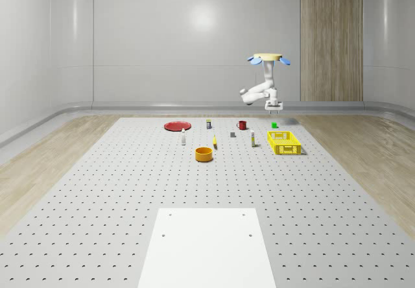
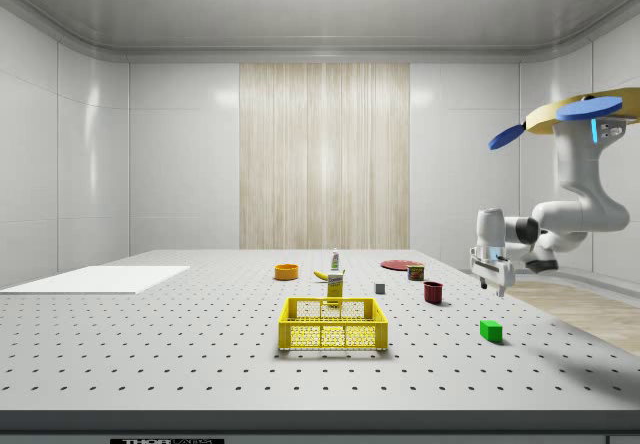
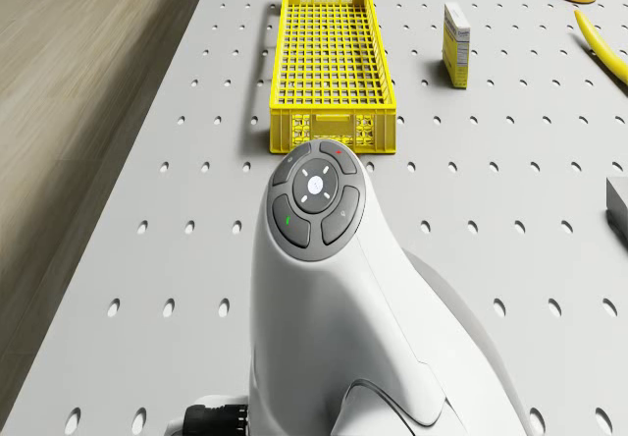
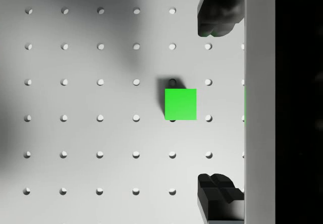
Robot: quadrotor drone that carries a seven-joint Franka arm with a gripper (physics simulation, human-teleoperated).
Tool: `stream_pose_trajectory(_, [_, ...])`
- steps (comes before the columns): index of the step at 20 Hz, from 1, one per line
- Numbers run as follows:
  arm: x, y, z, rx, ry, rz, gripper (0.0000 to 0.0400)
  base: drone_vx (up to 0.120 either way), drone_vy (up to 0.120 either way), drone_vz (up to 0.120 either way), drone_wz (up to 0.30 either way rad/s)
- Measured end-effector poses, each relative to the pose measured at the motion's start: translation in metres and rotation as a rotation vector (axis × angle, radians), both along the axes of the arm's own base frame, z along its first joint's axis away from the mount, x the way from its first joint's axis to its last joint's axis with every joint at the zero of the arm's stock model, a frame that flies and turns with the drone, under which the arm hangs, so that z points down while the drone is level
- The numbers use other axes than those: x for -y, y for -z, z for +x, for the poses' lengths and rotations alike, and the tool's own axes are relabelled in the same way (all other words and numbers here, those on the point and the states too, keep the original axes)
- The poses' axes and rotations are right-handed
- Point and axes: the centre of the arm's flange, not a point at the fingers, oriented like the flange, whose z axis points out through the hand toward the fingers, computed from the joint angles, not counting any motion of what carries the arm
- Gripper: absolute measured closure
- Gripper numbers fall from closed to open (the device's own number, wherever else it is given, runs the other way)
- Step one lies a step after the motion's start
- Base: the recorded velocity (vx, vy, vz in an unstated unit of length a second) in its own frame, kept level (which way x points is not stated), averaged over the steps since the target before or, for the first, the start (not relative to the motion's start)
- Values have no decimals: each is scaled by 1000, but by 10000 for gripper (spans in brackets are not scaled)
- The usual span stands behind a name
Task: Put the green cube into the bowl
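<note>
Gripper (image 4: 214, 105), fingers spread wide, hangs under the hovering drone (image 1: 268, 58) directly above the green cube (image 4: 180, 104), not touching.

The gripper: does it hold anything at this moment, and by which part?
Nothing is held. The gripper hangs open above the green cube, which lies on the table; the drone hovers above.

no words or numbers to read | small yellow box (image 3: 456, 43): marks too tiny to tell | side view bottom edge: dark strip with letters too blurry | arm's round button pad (image 3: 316, 198): just little signs
</note>
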Motion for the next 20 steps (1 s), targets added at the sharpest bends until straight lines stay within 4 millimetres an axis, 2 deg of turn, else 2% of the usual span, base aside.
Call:
stream_pose_trajectory(18, [1, 0, 0, 0, 0, -6, 0, 0, 0, -120, 0])
stream_pose_trajectory(20, [1, 0, 0, 0, 0, -6, 0, 0, 0, -40, 0])
